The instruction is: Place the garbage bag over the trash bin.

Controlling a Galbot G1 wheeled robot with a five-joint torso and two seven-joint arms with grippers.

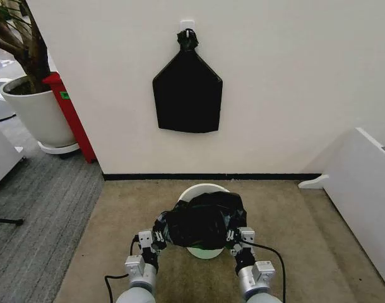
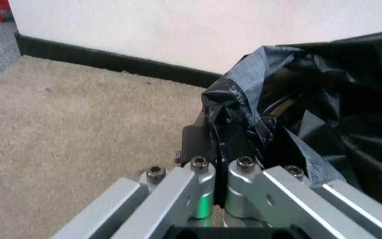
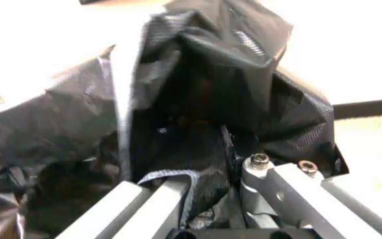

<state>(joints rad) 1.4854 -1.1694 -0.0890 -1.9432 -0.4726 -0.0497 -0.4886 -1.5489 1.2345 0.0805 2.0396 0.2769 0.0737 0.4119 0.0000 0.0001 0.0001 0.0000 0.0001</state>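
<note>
Head view: garbage bag (image 1: 204, 221) bunched over the trash bin (image 1: 202, 189), stretched between left gripper (image 1: 159, 237) and right gripper (image 1: 235, 237) — both clenched on its edges. Risk, as I judge it — thin film tears or slips, far rim uncovered.

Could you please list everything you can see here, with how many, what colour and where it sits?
garbage bag: one, glossy black, rumpled, held over the bin between both claws.
trash bin: one, cream-white, on the tan carpet before the wall, mostly covered by the bag.
flat bag bundle: one, black, hanging on the wall from a hook.
planter pot: one, white, holding a tree, far left on a grey floor.
red stand: one, red, beside the pot against the wall.
white panel: one, white, at the right.
left claw: one, silver and black, shut on the bag's left edge.
right claw: one, silver and black, shut on the bag's right edge.
</note>
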